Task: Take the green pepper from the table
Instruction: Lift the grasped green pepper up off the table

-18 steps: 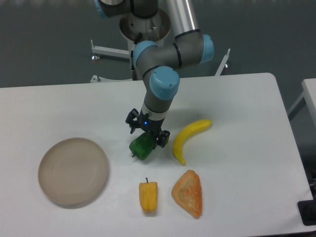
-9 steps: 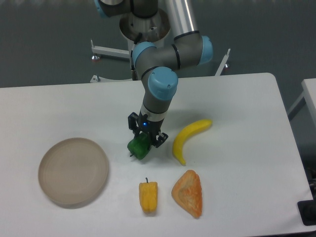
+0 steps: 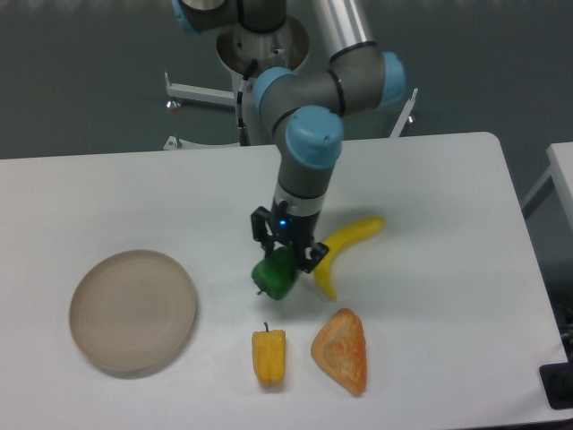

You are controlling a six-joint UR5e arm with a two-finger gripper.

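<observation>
The green pepper is a small glossy dark-green pepper held between my gripper's fingers near the middle of the white table. My gripper points down and is shut on the pepper's upper part. The pepper hangs below the fingers, its stem end toward the lower left. It is held well above the tabletop.
A yellow banana lies just right of the gripper, partly hidden by it. A yellow-orange pepper and an orange wedge-shaped piece lie in front. A round beige plate sits at the left.
The gripper with the green pepper in it has moved to the right and a little toward the front, closer to the banana. The other objects have not moved.
</observation>
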